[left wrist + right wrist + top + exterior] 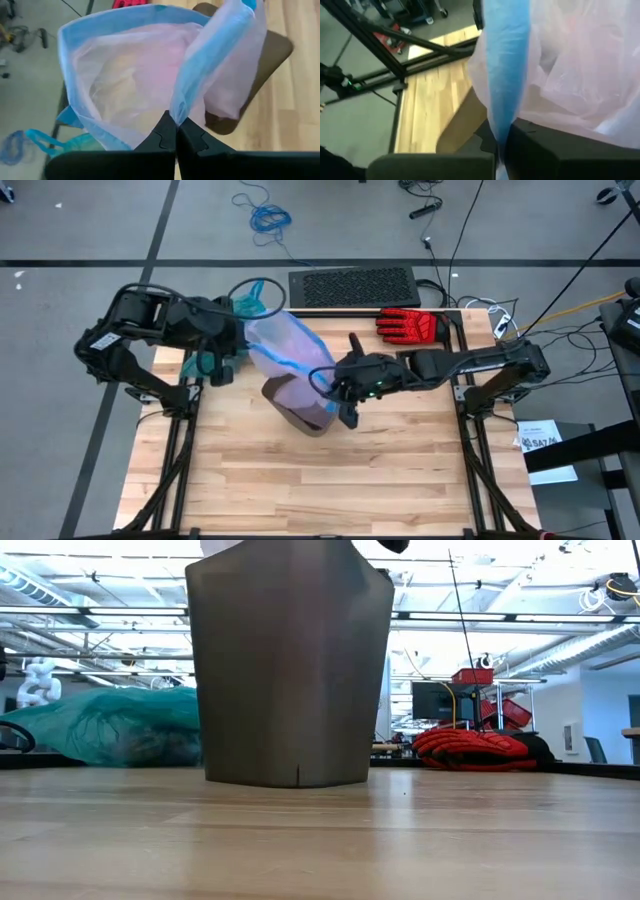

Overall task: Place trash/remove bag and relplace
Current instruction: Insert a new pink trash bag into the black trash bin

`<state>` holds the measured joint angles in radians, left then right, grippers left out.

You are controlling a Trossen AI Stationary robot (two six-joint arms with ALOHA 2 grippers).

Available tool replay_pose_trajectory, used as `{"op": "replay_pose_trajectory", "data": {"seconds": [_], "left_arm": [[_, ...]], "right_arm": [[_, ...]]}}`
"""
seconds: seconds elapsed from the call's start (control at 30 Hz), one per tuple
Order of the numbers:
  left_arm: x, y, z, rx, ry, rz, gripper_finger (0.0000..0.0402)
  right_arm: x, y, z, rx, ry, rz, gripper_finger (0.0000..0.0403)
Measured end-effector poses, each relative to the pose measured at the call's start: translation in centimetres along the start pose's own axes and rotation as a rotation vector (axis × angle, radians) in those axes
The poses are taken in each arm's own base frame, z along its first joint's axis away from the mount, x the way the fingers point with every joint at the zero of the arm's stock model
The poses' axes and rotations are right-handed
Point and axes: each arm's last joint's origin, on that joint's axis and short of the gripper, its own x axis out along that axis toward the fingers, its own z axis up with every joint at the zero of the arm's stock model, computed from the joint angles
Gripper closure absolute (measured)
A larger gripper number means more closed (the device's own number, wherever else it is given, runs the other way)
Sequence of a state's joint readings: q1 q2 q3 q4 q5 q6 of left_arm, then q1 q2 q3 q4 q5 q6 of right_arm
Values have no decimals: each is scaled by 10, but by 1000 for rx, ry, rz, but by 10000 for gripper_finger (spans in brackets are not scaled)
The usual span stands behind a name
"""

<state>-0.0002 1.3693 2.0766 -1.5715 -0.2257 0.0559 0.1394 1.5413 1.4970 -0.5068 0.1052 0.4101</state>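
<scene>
A pale pink-lilac bag (285,350) with a blue edge is stretched open between both grippers above the brown bin (300,415), which stands upright on the table (290,670). My left gripper (238,345) is at the bag's far-left side, shut on its rim. My right gripper (333,385) is at the rim's right side, over the bin, also shut on it. The teal bag (250,305) lies bunched at the table's far-left edge, also seen in the low view (110,725). No loose trash is in view. My left gripper (176,131) pinches the pink bag's blue hem (181,107) between its two fingers, where the rim folds together. The bag's mouth spreads open beyond the fingers, and the bag is lifted off the table. My right gripper (502,142) pinches the blue hem (505,100) of the pink bag's rim between its two fingers. The hem runs away from the fingers in a band. The pink film hangs beside it, above the bin's rim (462,125).
A red-and-black glove (408,325) lies at the table's far-right edge, also in the low view (470,745). A black mat (350,285) sits on the floor beyond the far edge. The near half of the wooden table (330,490) holds nothing.
</scene>
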Motion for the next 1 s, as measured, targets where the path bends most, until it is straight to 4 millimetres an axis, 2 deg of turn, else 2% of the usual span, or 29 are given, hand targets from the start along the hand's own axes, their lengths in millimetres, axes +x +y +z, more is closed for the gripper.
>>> {"op": "replay_pose_trajectory", "data": {"seconds": [0.2, 0.3, 0.37, 0.43, 0.5, 0.57, 0.7, 1.0], "left_arm": [[2, -1, 1, -48, 5, -28, 401], [3, -1, 2, -49, 6, -21, 401], [3, -1, 1, -55, 6, -15, 402], [2, -1, 1, -73, 6, -16, 401], [3, -1, 2, -76, 6, -15, 401], [5, -1, 3, -74, 13, -15, 402], [8, -3, 5, -94, 21, -33, 402], [16, -20, 3, -149, 60, -88, 402]], "right_arm": [[-7, -7, -5, -75, 78, -35, 403], [-8, -9, -3, -96, 134, 5, 403], [-22, -6, 14, -107, 114, 11, 403], [-44, -1, 36, -151, 27, 10, 403], [-55, -3, 46, -206, 2, 1, 403], [-54, -10, 45, -221, 43, -15, 403], [-40, -20, 30, -209, 215, -25, 403], [-40, 2, 14, -288, 313, 49, 403]]}}
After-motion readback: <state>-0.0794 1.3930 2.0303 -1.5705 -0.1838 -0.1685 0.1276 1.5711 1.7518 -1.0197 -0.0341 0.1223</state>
